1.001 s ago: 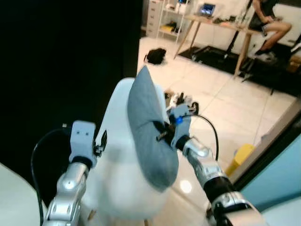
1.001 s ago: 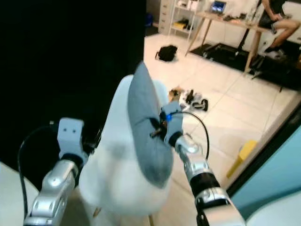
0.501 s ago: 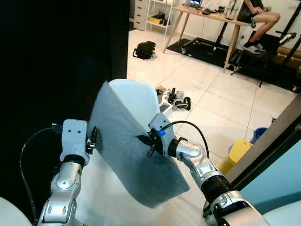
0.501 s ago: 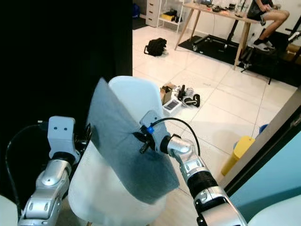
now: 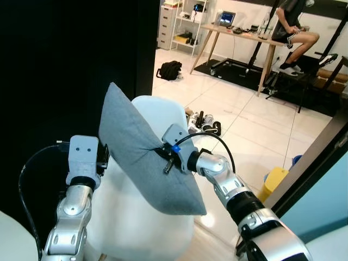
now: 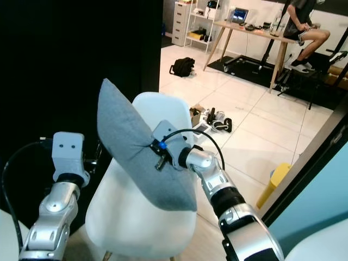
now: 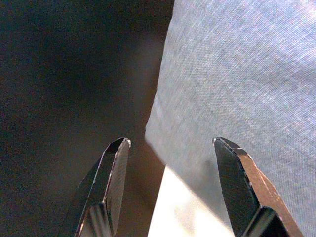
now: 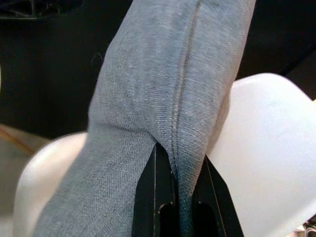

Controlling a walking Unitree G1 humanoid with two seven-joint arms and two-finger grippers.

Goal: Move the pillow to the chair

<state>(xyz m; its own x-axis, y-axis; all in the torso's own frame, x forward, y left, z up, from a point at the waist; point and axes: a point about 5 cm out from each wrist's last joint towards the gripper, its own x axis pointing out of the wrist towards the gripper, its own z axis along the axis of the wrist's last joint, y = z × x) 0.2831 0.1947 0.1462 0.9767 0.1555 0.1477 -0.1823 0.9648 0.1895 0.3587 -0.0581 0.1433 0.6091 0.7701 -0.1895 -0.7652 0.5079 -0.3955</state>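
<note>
I can read no text, label, brand, number or sign anywhere in front of me. The grey woven fabric pillow (image 6: 138, 147) pinched in my right gripper (image 8: 177, 170) carries no tag or print that I can see, only plain weave and a seam. The white moulded plastic chair (image 6: 136, 217) under it is bare of any marking. The lit laptop screen (image 5: 225, 18) on the far wooden desk (image 5: 244, 35) glows, but whatever it displays is too small to make out.
</note>
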